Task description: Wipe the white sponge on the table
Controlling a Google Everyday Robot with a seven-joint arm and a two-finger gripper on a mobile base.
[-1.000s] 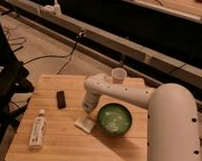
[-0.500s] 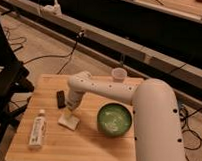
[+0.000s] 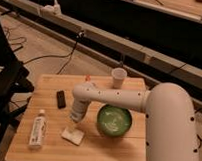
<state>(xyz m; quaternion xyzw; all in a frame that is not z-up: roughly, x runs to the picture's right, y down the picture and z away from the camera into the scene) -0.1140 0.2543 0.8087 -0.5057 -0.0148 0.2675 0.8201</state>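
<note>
Camera view: arm bent downward, claw (image 3: 73,121) (tilted) above white sponge (image 3: 72,135).

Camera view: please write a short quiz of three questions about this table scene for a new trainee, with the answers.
1. True or false: the gripper is above the green bowl.
2. Which lies nearest the white sponge? A paper cup B white bottle C black object
3. What surface does the sponge lie on?

Key: 1 false, it is just above the sponge, left of the bowl. 2 B. 3 the table.
</note>
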